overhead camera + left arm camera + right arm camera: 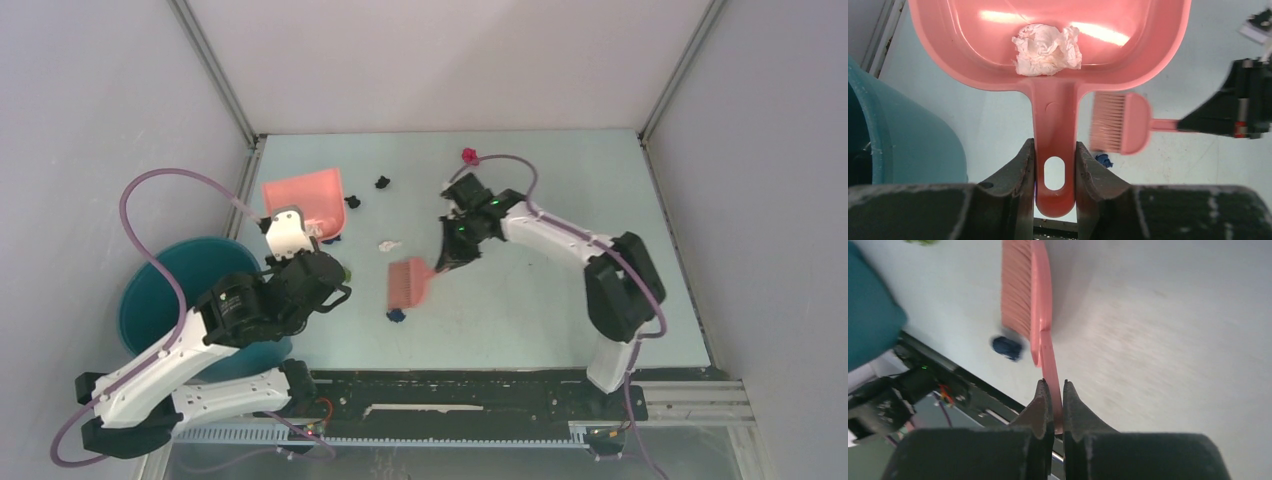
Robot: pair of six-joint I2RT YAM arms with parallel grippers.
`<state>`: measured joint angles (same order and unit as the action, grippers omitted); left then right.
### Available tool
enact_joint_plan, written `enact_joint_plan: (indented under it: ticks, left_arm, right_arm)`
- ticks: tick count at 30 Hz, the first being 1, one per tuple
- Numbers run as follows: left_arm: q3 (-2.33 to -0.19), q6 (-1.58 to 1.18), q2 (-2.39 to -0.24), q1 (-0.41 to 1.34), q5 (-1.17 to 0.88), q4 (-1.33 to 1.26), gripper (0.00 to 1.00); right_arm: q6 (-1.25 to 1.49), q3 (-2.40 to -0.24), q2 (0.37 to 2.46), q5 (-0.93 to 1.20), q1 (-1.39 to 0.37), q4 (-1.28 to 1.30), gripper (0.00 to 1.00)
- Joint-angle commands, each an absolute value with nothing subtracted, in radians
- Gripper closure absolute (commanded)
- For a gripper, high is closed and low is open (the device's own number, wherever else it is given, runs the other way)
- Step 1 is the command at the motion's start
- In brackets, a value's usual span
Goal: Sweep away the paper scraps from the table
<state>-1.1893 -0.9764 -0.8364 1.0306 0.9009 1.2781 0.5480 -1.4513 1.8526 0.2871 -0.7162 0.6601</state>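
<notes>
My left gripper (1055, 150) is shut on the handle of the salmon-pink dustpan (302, 195), which is held up over the back left of the table (540, 300). A crumpled white wad (1047, 50) sits inside the pan. My right gripper (1054, 385) is shut on the thin handle of the pink brush (410, 282), bristles down near the table's middle. A dark blue scrap (396, 317) lies just beside the bristles. Other paper scraps lie loose: a white one (388, 246), two black ones (382, 182) (352, 202), a magenta one (468, 155) at the back and a green one (347, 270).
A round teal bucket (170, 290) stands off the table's left edge, beside my left arm. Metal rails border the table, and a black rail with cabling runs along the near edge (450, 385).
</notes>
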Motion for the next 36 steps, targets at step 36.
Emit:
enact_joint_plan:
  ticks: [36]
  left_arm:
    - [-1.089, -0.816, -0.741, 1.025, 0.721, 1.147, 1.0]
  right_arm:
    - [0.835, -2.078, 2.307, 0.621, -0.706, 0.345, 1.0]
